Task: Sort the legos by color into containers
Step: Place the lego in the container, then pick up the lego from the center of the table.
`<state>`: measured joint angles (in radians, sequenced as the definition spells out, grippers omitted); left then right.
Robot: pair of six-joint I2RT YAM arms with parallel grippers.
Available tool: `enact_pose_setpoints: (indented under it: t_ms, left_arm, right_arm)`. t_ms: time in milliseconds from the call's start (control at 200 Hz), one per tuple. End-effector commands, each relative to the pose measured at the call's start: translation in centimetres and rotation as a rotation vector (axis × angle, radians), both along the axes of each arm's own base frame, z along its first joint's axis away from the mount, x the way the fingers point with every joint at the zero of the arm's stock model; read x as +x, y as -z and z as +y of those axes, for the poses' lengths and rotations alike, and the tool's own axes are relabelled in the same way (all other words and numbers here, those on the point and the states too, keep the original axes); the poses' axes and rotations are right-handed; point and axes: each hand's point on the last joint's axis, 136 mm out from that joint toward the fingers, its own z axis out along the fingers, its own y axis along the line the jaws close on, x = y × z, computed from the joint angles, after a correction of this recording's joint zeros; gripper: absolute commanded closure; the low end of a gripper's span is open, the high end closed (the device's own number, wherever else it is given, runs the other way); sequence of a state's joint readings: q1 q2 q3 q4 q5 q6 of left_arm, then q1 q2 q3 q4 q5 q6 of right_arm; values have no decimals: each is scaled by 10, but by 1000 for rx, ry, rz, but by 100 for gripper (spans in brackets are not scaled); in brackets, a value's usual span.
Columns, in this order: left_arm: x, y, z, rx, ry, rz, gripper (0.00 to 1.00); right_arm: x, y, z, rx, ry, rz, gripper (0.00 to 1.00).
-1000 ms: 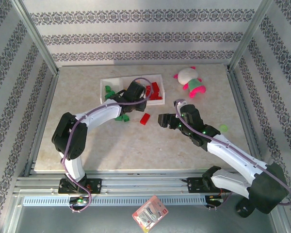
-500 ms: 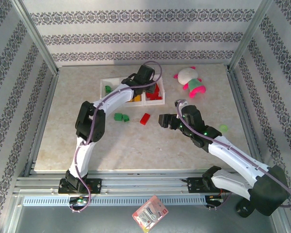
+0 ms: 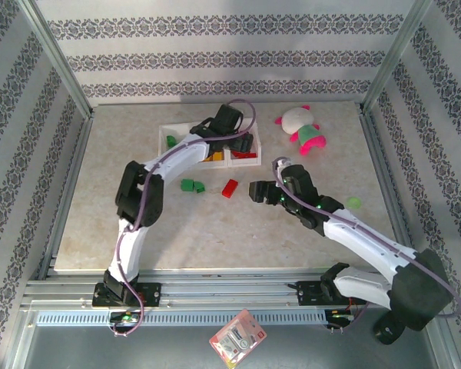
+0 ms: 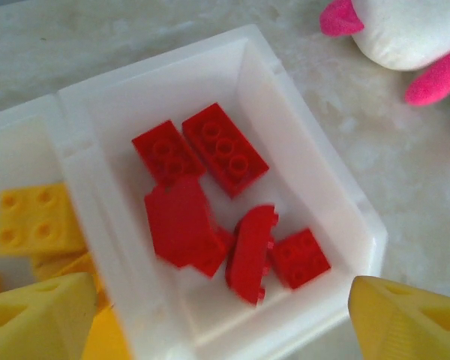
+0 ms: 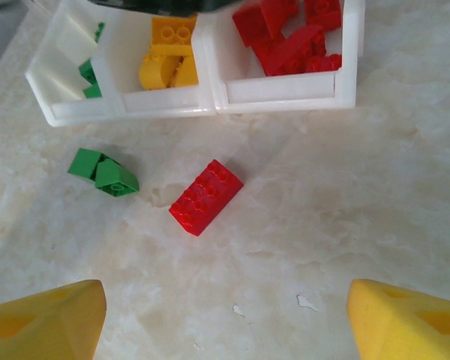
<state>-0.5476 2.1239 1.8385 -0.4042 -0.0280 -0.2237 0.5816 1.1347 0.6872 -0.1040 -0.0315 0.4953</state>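
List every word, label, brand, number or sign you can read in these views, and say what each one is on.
No text is legible in any view.
Red and white packet on the grey surface near the arm bases: it carries printing, too small to read.
Red legos in the tray: studs blurred, no lettering can be made out.

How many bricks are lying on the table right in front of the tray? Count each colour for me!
green bricks: 2
red brick: 1
total: 3
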Motion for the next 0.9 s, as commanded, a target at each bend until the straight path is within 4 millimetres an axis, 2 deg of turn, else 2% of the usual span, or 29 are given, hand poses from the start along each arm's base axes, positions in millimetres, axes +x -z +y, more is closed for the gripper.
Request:
enact_pose_setpoints:
  t_ms: [0, 100, 185, 280, 460, 625, 749, 894]
  left_arm:
    - [-11, -74, 17, -59, -15, -168, 5]
    - [-37, -85, 40, -50, -37, -202, 0]
    - [-63, -87, 60, -50, -64, -212, 1]
    - [-95, -79, 84, -48, -96, -199, 1]
    - [-161, -64, 120, -86, -118, -181, 1]
    - [-214, -36, 149, -64, -135, -138, 1]
    - [-239, -19, 168, -68, -180, -104, 1]
    - [-248, -15, 176, -68, -198, -108, 1]
  right_arm:
    - [6, -1, 8, -36, 25, 12, 17]
    - [11, 12, 17, -67, 62, 58, 17]
    - [17, 24, 21, -100, 133, 98, 16]
    - [24, 38, 27, -141, 202, 149, 16]
    - [37, 58, 54, -181, 239, 209, 16]
    - [51, 75, 75, -198, 270, 260, 17]
    - [59, 93, 83, -226, 314, 306, 18]
    - [66, 112, 91, -232, 357, 353, 20]
